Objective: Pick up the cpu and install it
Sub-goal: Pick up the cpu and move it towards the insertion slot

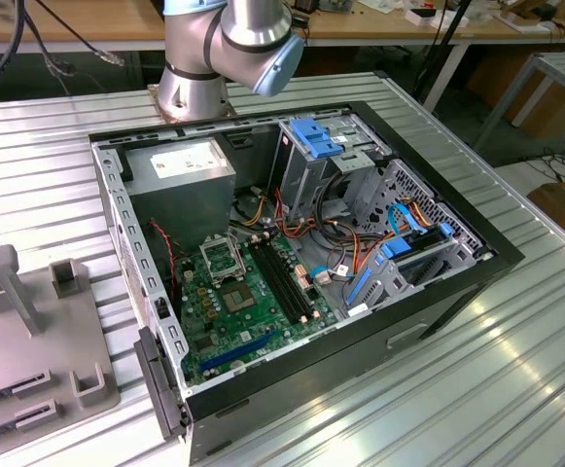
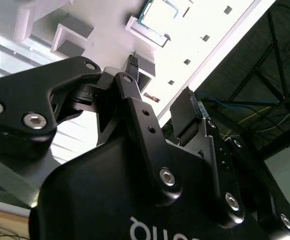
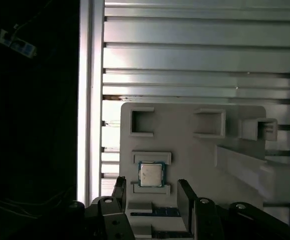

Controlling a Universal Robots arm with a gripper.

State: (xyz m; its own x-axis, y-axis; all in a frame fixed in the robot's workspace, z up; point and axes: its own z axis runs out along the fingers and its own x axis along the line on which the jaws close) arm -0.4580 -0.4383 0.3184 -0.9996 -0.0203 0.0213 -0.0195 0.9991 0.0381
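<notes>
The cpu (image 3: 151,174) is a small square chip with a dull grey metal top. It lies flat in a shallow holder on a grey fixture plate (image 3: 184,150). My gripper (image 3: 151,190) hangs above it, open, with one black finger on either side of the chip and nothing between them. In the second wrist view the cpu (image 2: 157,14) lies beyond the spread fingertips of the gripper (image 2: 160,79). The green motherboard (image 1: 233,311) lies inside the open computer case (image 1: 476,258), and its silver socket frame (image 1: 222,258) sits near the middle of the board.
The fixture plate (image 1: 29,331) carries raised blocks and a tall post (image 1: 5,282). It sits close to the edge of the ribbed metal table (image 3: 92,100). Black memory slots (image 1: 284,282), loose cables (image 1: 345,248) and a drive cage with blue clips (image 1: 316,141) crowd the case. The arm's base (image 1: 194,88) stands behind it.
</notes>
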